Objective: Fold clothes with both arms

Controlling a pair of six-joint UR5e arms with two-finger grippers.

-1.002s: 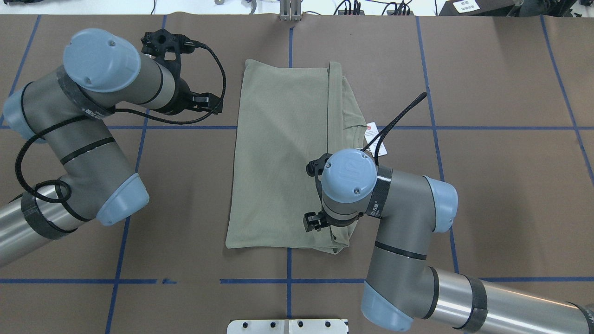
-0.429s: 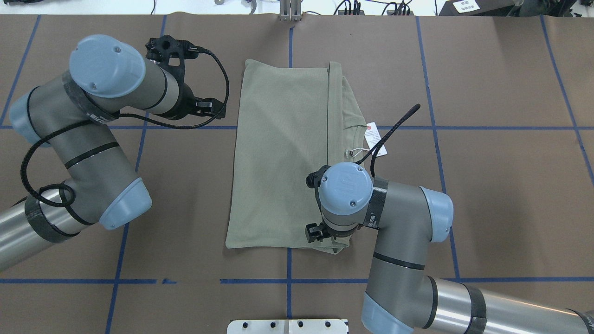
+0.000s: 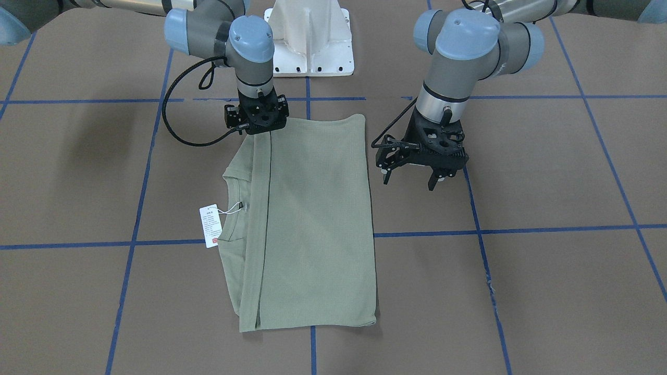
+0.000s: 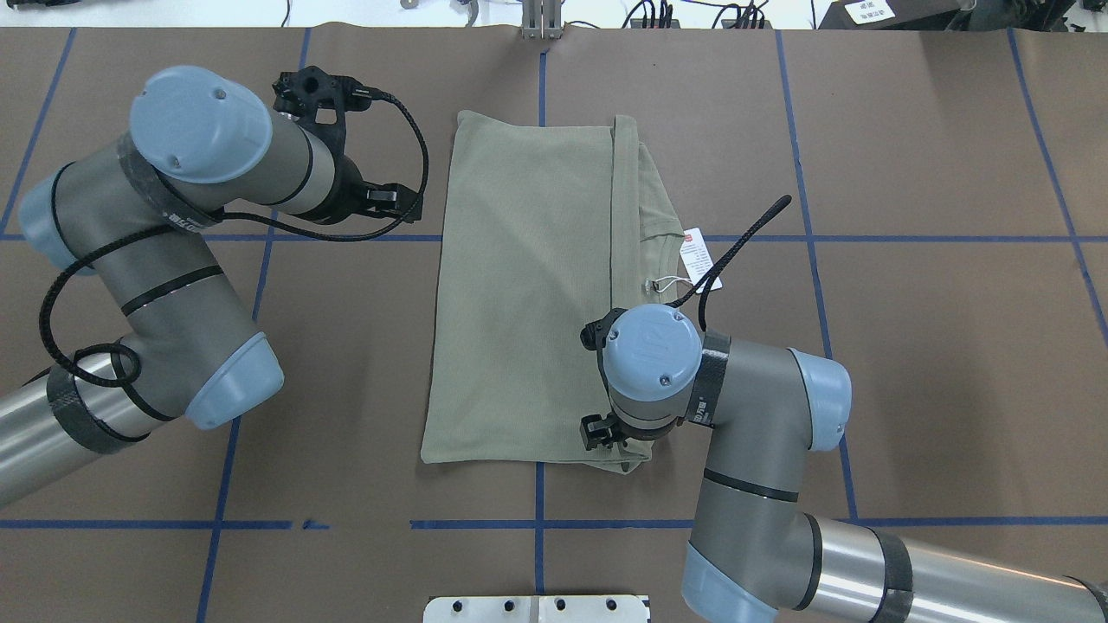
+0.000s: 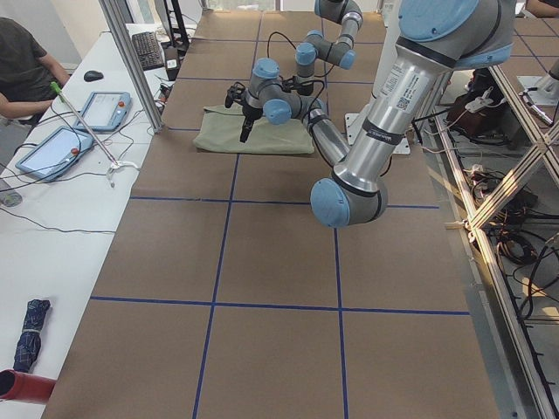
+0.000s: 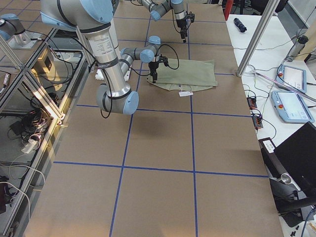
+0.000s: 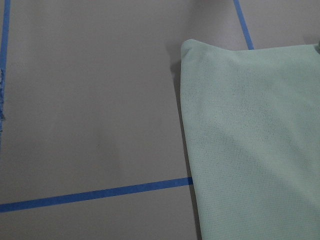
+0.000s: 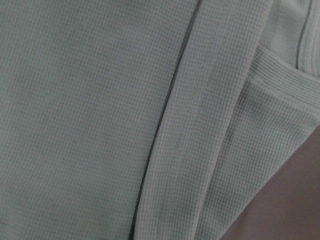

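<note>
The sage-green shirt (image 4: pixel 528 285) lies folded into a long rectangle in the middle of the table, and it also shows in the front view (image 3: pixel 312 219). Its white hang tag (image 4: pixel 699 258) lies on the table beside the collar. My left gripper (image 3: pixel 408 182) is open and empty, hovering over bare table just off the shirt's left edge. That edge shows in the left wrist view (image 7: pixel 250 130). My right gripper (image 3: pixel 256 122) points straight down at the shirt's near right corner, its fingers hidden. The right wrist view is filled with shirt folds (image 8: pixel 100 100).
The white pedestal base (image 3: pixel 311 47) stands on the near side of the shirt. Blue tape lines (image 4: pixel 909 238) cross the brown table cover. A side table with tablets (image 5: pixel 52 148) and a seated person (image 5: pixel 26 61) is beyond the far edge, with a metal post (image 5: pixel 131 65).
My right wrist has moved along the shirt toward its near edge, then a little right. My left arm has shifted slightly toward the shirt. The shirt lies as before.
</note>
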